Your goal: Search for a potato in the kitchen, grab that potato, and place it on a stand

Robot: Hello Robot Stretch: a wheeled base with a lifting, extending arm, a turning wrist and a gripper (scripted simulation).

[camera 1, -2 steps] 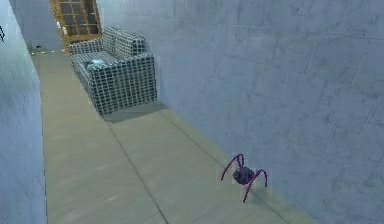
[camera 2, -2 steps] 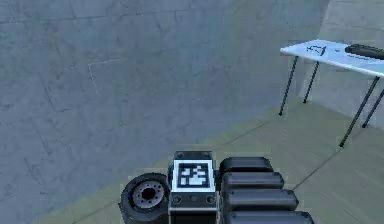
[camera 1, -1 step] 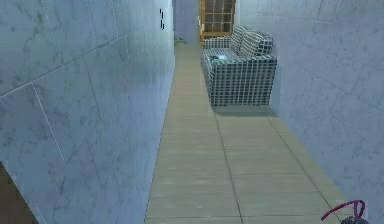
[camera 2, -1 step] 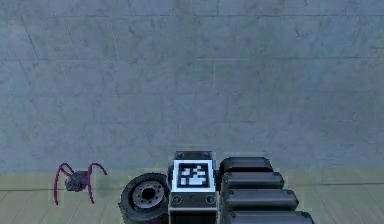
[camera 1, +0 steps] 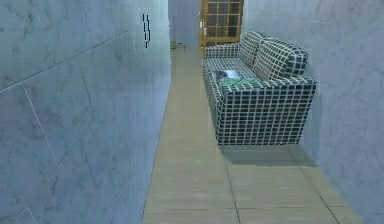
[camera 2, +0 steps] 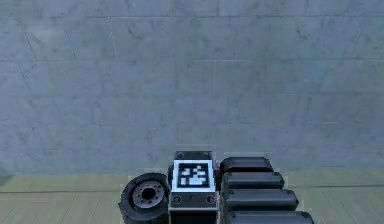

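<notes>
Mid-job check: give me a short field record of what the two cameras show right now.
place: narrow passage, grey wall on the forward view's left
furniture: checked sofa at the forward view's right
on seat: small flat light thing
far end: wooden door
ground: bare tan floor ahead
arm side: arm at the bottom edge before a plain wall
load: cannot tell whether the gripper holds anything

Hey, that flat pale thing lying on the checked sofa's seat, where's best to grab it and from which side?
Likely the flat thing's edge nearest the seat front, coming from above on the sofa's open side: it lies flat, and backrest and armrests wall the rest.
</notes>
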